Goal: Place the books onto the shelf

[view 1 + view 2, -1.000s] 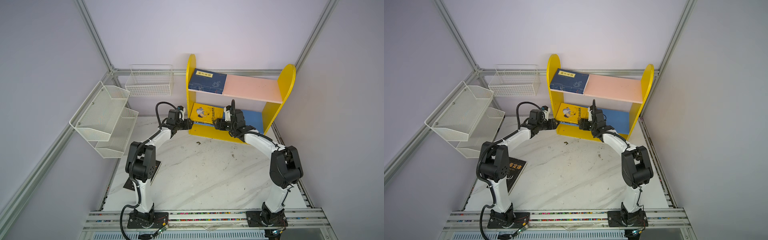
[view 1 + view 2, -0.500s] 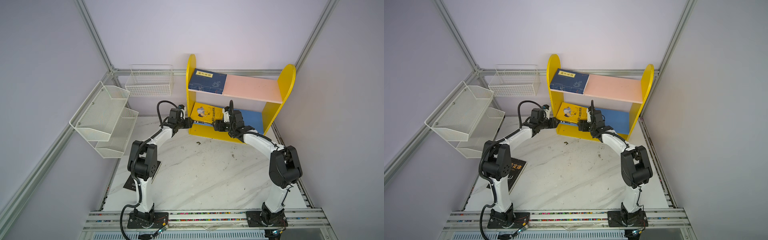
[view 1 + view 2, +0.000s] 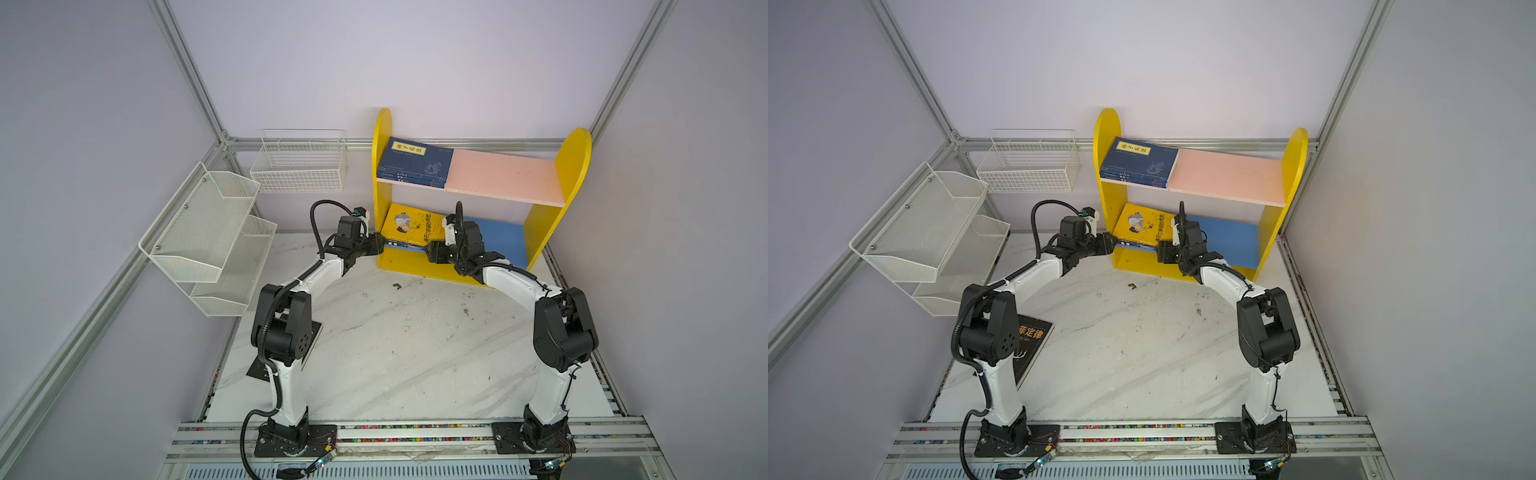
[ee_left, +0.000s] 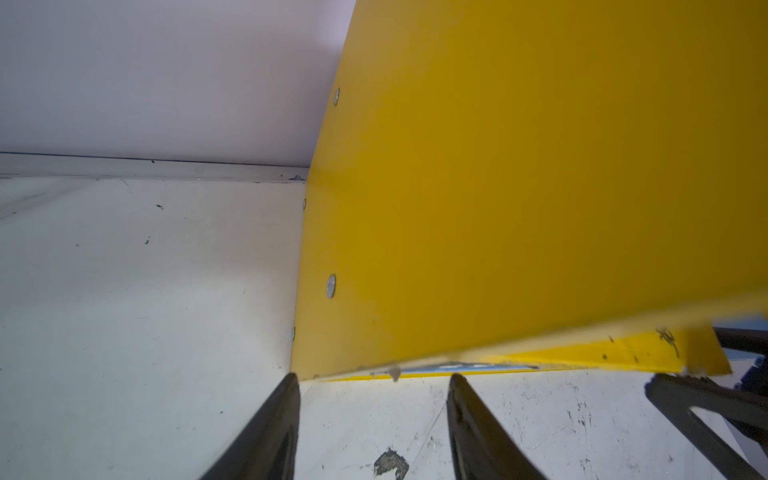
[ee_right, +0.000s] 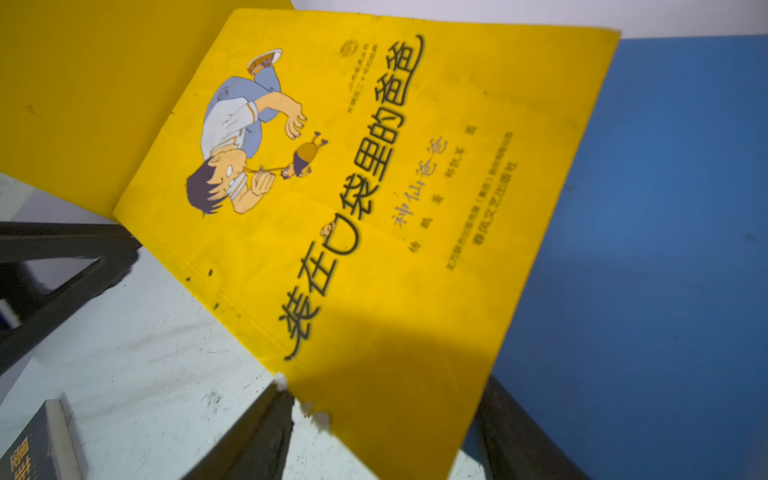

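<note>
Work is judged unfinished: nearest the rail (image 3: 395,432), one black paperback (image 3: 1036,345) is seen flat on the marble tabletop (image 3: 395,353), half hidden behind the left arm (image 3: 988,332). Farther in, a small scrap (image 3: 397,285) is seen on bare marble, clear of both arms. Beyond it the left gripper (image 3: 376,248) is held at the foot of a yellow side panel (image 4: 498,166) of the shelf (image 3: 573,166). Its jaws are parted and nothing is held between them; contact with the panel cannot be confirmed. It is probably placed there so that the shelf is braced against a push. The right gripper (image 3: 430,251) is set at the front of the blue lower board (image 3: 498,239), jaws spread, with a corner of the yellow book (image 3: 409,224) lying over the gap rather than pinched. That book is laid skewed on the lower board, apparently upon darker books (image 3: 401,244), its corner jutting past the front edge; a nudge inward seems intended. That move would be limited by the side panel and by the pink upper board (image 3: 498,174) overhead. Navy books (image 3: 415,164) are stacked flat on the upper board's left end. Farthest off, a white wire basket (image 3: 299,162) and a mesh rack (image 3: 208,224) are hung on the walls, well apart from the work.
</note>
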Controlling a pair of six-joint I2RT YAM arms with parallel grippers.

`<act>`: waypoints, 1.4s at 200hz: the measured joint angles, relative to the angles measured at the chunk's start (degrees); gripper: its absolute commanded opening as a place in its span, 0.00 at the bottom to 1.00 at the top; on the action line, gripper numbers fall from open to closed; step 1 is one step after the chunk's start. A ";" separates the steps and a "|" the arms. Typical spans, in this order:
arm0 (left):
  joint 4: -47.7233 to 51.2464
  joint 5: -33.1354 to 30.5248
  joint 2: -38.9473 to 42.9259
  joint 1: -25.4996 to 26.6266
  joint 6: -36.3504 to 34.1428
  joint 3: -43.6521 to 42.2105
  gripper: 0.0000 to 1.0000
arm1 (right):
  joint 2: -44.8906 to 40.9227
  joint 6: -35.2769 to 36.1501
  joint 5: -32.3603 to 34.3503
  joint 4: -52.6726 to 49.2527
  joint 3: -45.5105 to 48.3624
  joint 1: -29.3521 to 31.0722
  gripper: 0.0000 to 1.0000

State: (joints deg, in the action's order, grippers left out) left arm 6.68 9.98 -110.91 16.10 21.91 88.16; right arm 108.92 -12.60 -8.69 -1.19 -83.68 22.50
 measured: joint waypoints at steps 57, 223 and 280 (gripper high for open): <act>-2.38 -1.97 8.66 -0.66 1.95 -9.09 0.58 | 0.81 0.35 0.83 0.02 -0.94 0.00 0.71; 26.91 -37.68 20.04 -13.29 28.41 -30.03 1.00 | -12.11 -12.92 0.09 4.52 18.99 7.87 0.79; 23.74 -42.69 20.04 -15.15 35.19 -37.20 1.00 | -13.31 -14.53 1.03 6.05 21.46 9.97 0.79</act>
State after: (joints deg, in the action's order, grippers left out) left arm 30.41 -32.71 -90.87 0.95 57.10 50.96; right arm 95.61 -27.14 -7.66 4.86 -62.22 32.47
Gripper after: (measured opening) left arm 0.995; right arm 0.795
